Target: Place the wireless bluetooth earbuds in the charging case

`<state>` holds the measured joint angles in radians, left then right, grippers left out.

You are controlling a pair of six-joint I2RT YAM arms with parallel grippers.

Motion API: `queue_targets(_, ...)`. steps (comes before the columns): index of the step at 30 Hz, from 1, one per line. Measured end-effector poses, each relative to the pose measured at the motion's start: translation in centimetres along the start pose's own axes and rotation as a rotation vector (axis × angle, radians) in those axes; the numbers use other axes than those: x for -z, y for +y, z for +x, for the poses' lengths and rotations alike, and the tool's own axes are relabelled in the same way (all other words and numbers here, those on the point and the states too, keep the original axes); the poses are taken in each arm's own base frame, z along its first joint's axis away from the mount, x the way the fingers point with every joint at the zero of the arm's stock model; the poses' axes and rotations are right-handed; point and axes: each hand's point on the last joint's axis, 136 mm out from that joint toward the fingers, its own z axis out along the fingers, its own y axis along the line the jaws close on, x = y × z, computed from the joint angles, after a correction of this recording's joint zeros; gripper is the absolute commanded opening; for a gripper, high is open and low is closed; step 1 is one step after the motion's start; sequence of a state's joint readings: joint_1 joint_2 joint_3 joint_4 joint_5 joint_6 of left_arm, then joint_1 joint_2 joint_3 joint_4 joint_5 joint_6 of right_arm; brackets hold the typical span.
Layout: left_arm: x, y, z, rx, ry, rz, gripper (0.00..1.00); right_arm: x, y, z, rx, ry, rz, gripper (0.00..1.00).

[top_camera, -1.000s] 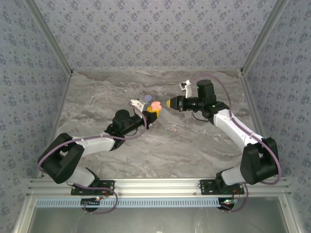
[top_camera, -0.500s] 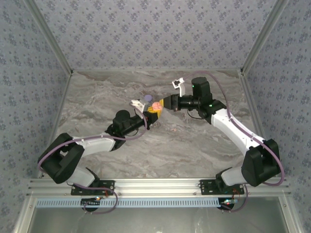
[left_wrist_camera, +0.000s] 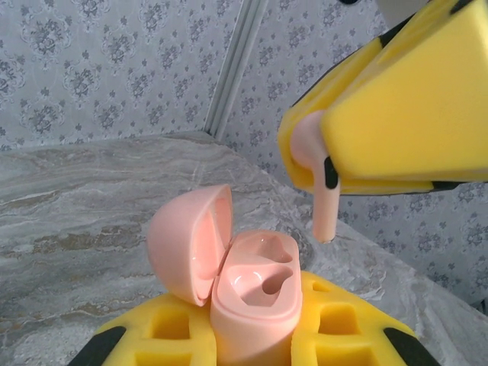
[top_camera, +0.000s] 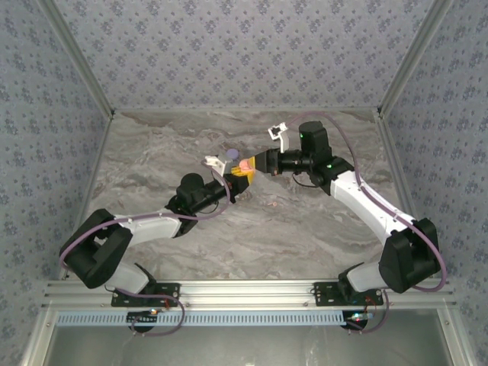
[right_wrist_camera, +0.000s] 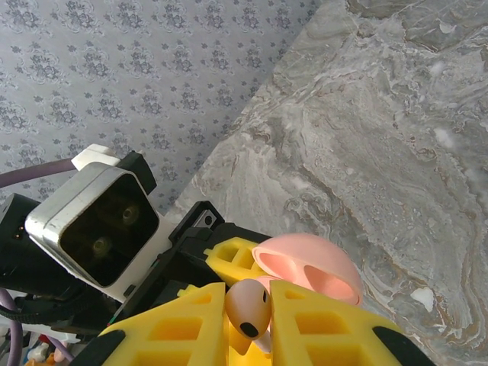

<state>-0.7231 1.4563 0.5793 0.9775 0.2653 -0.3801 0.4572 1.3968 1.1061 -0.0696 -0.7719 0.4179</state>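
Observation:
My left gripper (left_wrist_camera: 255, 339) is shut on a pink charging case (left_wrist_camera: 258, 288), held upright with its lid (left_wrist_camera: 185, 245) hinged open to the left and both wells empty. My right gripper (right_wrist_camera: 249, 320) is shut on a pink earbud (right_wrist_camera: 247, 305). In the left wrist view the earbud's stem (left_wrist_camera: 326, 213) hangs just above and to the right of the case's opening, apart from it. From above, the right gripper (top_camera: 259, 162) and the left gripper (top_camera: 240, 174) meet at the case (top_camera: 244, 163) mid-table.
A purple round case (top_camera: 231, 154) lies on the marble table (top_camera: 305, 229) just behind the left gripper. A tiny pinkish speck (top_camera: 272, 204) lies on the table in front of the grippers. Patterned walls close in the back and sides.
The right gripper has moved left with the earbud, from a gap away to just beside the open case. The left arm has held still.

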Motion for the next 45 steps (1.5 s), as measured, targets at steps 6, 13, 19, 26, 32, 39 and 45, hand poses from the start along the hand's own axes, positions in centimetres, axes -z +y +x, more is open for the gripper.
queue_targets(6, 0.0, -0.36, -0.38, 0.01, -0.013, 0.018, 0.09, -0.3, -0.18, -0.04, 0.008, 0.0, -0.002, 0.19)
queue_targets(13, -0.01, -0.65, -0.31, 0.017, -0.01, 0.031, 0.09, -0.56, -0.32, -0.08, 0.008, 0.003, -0.002, 0.19)
queue_targets(19, -0.02, -0.76, -0.27, 0.025, -0.008, 0.035, 0.09, -0.56, -0.28, -0.17, 0.013, 0.001, -0.003, 0.19)
queue_targets(26, -0.02, -0.62, -0.33, 0.027, -0.012, 0.027, 0.08, -0.64, -0.16, -0.05, 0.02, 0.005, -0.006, 0.19)
queue_targets(32, -0.02, -0.46, -0.41, 0.027, -0.016, 0.018, 0.08, -0.65, -0.12, -0.01, 0.028, 0.007, -0.008, 0.19)
queue_targets(39, -0.02, -0.39, -0.4, 0.027, -0.016, 0.014, 0.08, -0.65, -0.22, 0.09, 0.039, 0.01, -0.003, 0.19)
queue_targets(45, -0.01, -0.35, -0.53, 0.026, -0.021, 0.01, 0.07, -0.65, -0.46, 0.25, 0.035, 0.015, 0.009, 0.19)
